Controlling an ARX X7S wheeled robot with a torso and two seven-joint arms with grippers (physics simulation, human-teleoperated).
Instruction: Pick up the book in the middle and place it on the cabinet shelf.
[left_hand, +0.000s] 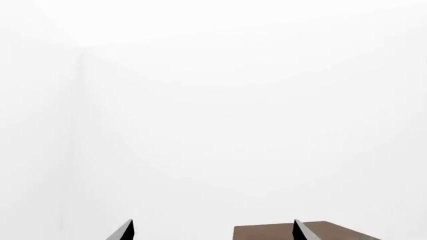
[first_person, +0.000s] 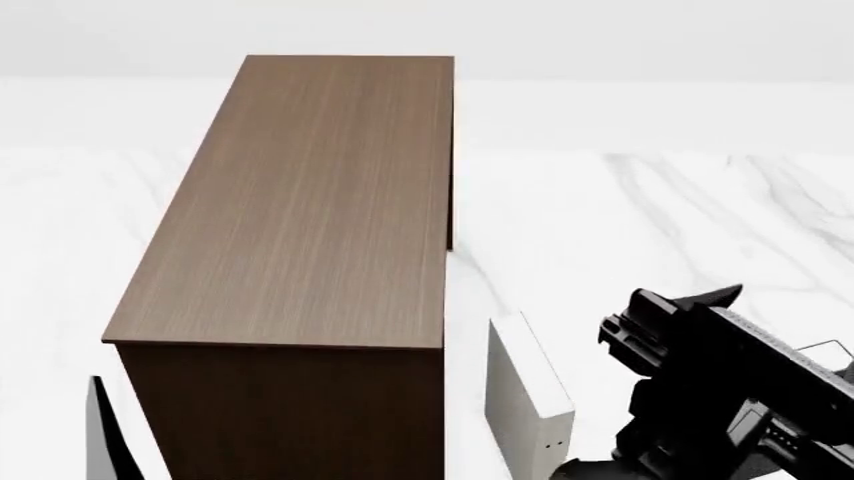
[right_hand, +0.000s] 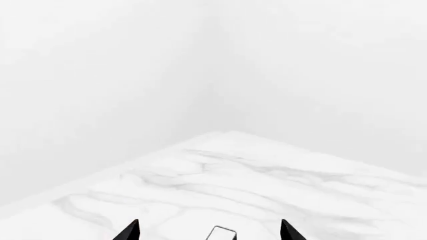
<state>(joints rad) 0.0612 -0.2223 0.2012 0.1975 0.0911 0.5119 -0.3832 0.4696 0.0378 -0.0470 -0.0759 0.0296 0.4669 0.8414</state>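
The dark brown wood-grain cabinet shelf (first_person: 300, 210) stands at centre left in the head view, and its flat top is bare. A corner of it shows in the left wrist view (left_hand: 267, 232). My left gripper (left_hand: 213, 231) is open and empty, short of the cabinet. My right gripper (right_hand: 209, 231) is open and empty, with the top of a pale book (right_hand: 221, 233) low between its fingertips. My right arm (first_person: 727, 385) is at lower right. A thin dark-edged slab (first_person: 114, 430) stands left of the cabinet. I cannot tell whether it is the grey book.
A pale off-white book (first_person: 527, 400) stands upright on the white marble floor (first_person: 641, 230), just right of the cabinet and left of my right arm. White walls meet in a corner beyond the floor in the right wrist view.
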